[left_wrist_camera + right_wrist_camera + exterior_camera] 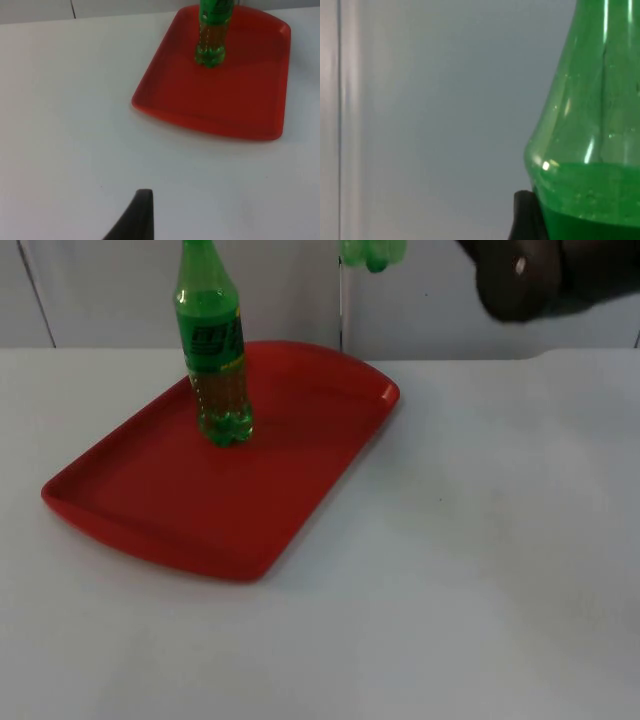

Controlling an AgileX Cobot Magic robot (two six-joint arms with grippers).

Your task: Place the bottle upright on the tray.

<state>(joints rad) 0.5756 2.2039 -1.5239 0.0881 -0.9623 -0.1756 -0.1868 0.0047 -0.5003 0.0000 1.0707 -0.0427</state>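
**Top view:** A green standing bottle (215, 350) is upright on the far half of the red tray (300, 510), which lies on the white counter (480, 570). High by the grey wall (100, 290), the base of a second green bottle, the held bottle (372, 252), hangs in the air beside the blurred right arm (525, 280). Its neck and the grip on it are cut off at the picture's edge.

**Left wrist view:** The left gripper (135, 220) waits over bare counter, well apart from the tray. Whether it is wide or narrow cannot be told. The standing bottle's cap is cut off.

**Right wrist view:** The right gripper (580, 222) appears clamped on the held bottle, with one black fingertip (522, 215) against its side near the liquid line. The opposite finger is hidden.

**Risks:** The tray already carries one bottle. On the way down the held bottle could knock it over, or land on the raised rim and topple. A tilted release would let the sloshing liquid tip it. How firm the grip is cannot be made out.
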